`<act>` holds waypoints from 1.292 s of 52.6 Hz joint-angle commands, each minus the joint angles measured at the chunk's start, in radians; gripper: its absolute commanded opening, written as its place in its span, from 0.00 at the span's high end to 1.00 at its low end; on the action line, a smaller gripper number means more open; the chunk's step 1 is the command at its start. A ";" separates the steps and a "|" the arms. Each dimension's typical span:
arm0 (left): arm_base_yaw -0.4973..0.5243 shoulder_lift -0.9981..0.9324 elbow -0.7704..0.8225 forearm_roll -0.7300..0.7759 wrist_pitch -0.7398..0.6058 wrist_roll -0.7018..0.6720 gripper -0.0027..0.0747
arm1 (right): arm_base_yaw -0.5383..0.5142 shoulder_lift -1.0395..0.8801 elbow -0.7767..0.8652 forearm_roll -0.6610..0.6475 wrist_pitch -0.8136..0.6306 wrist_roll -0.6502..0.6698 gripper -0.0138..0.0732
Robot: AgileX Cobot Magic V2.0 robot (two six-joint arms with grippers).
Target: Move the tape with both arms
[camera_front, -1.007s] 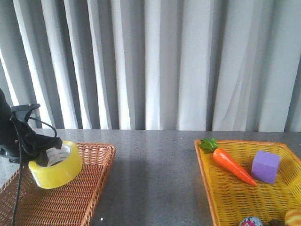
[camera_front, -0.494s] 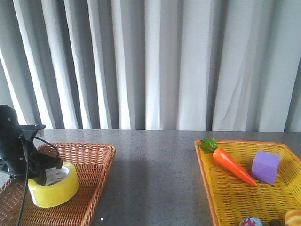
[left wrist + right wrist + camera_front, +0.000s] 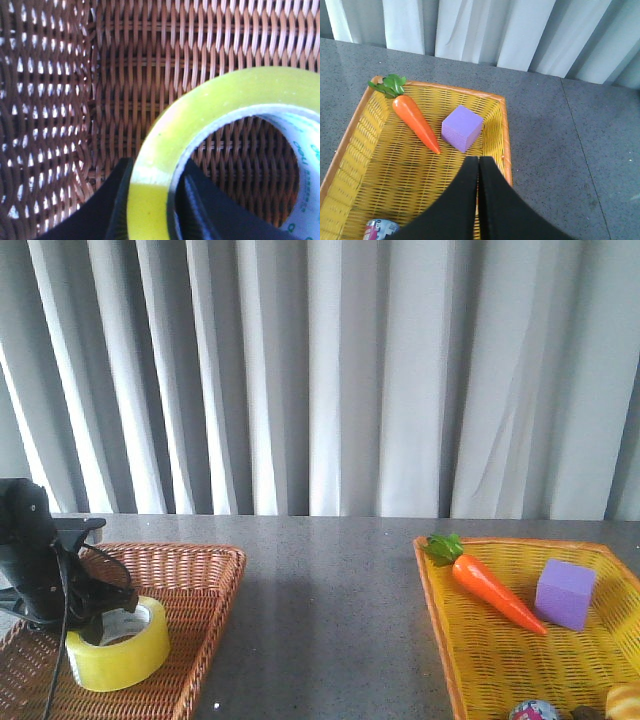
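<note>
The left gripper [image 3: 150, 210] pinches the wall of the yellow tape roll [image 3: 118, 645], one finger inside the ring and one outside. The roll sits low in the brown wicker basket [image 3: 190, 585]. The right gripper [image 3: 478, 172] is squeezed closed on nothing, above the yellow basket [image 3: 365, 130] with the carrot [image 3: 414, 122] and purple cube [image 3: 462, 128].

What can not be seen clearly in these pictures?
- Front view: the right end effector is out of frame. Only slivers of some items in the yellow basket show at the bottom edge.
- Front view: the left end effector hides part of the tape.
- Left wrist view: the tape is cut by the edges; its core print is only partly readable.
- Right wrist view: the closed right end effector covers part of the basket.
</note>
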 commanded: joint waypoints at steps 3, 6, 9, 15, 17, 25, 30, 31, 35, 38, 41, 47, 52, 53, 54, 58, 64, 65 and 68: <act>-0.008 -0.043 -0.030 -0.015 -0.031 0.015 0.80 | -0.007 -0.017 -0.022 -0.027 -0.063 -0.002 0.85; -0.008 -0.041 -0.030 -0.015 -0.023 0.016 0.76 | -0.007 -0.017 -0.022 -0.027 -0.063 -0.002 0.85; -0.008 -0.040 -0.030 -0.015 -0.020 0.023 0.69 | -0.007 -0.017 -0.022 -0.027 -0.063 -0.002 0.85; -0.007 -0.040 -0.030 -0.015 -0.019 0.025 0.54 | -0.007 -0.017 -0.022 -0.027 -0.063 -0.002 0.85; -0.006 -0.040 -0.030 -0.019 -0.016 0.025 0.49 | -0.007 -0.017 -0.022 -0.027 -0.063 -0.002 0.85; -0.005 -0.047 -0.041 -0.054 -0.006 0.011 0.32 | -0.007 -0.017 -0.022 -0.027 -0.063 -0.002 0.85; -0.005 -0.059 -0.084 -0.102 0.016 0.011 0.27 | -0.007 -0.017 -0.022 -0.027 -0.063 -0.002 0.85; -0.005 -0.062 -0.099 -0.114 0.019 0.011 0.27 | -0.007 -0.017 -0.022 -0.027 -0.063 -0.002 0.85; -0.005 -0.084 -0.154 -0.169 0.029 0.011 0.27 | -0.007 -0.017 -0.022 -0.027 -0.063 -0.002 0.85; -0.005 -0.112 -0.198 -0.217 0.029 0.011 0.27 | -0.007 -0.017 -0.022 -0.027 -0.063 -0.002 0.85; -0.005 -0.150 -0.236 -0.256 0.022 0.011 0.27 | -0.007 -0.017 -0.022 -0.027 -0.063 -0.002 0.85; -0.005 -0.252 -0.278 -0.276 -0.005 0.012 0.28 | -0.007 -0.017 -0.022 -0.027 -0.063 -0.002 0.85; 0.007 -0.348 -0.277 -0.265 -0.032 0.013 0.35 | -0.007 -0.017 -0.022 -0.027 -0.063 -0.002 0.85; 0.011 -0.370 -0.277 -0.264 -0.034 0.013 0.36 | -0.007 -0.017 -0.022 -0.027 -0.063 -0.002 0.85; 0.015 -0.391 -0.277 -0.261 -0.034 0.013 0.39 | -0.007 -0.017 -0.022 -0.027 -0.063 -0.002 0.85; 0.025 -0.467 -0.277 -0.249 -0.029 0.013 0.51 | -0.007 -0.017 -0.022 -0.027 -0.063 -0.002 0.85; 0.025 -0.577 -0.277 -0.251 -0.033 0.013 0.75 | -0.007 -0.017 -0.022 -0.027 -0.063 -0.002 0.85; 0.025 -0.587 -0.277 -0.253 -0.035 0.013 0.78 | -0.007 -0.017 -0.022 -0.027 -0.063 -0.002 0.85; 0.022 -0.633 -0.277 -0.253 -0.038 0.014 0.90 | -0.007 -0.017 -0.022 -0.027 -0.063 -0.002 0.85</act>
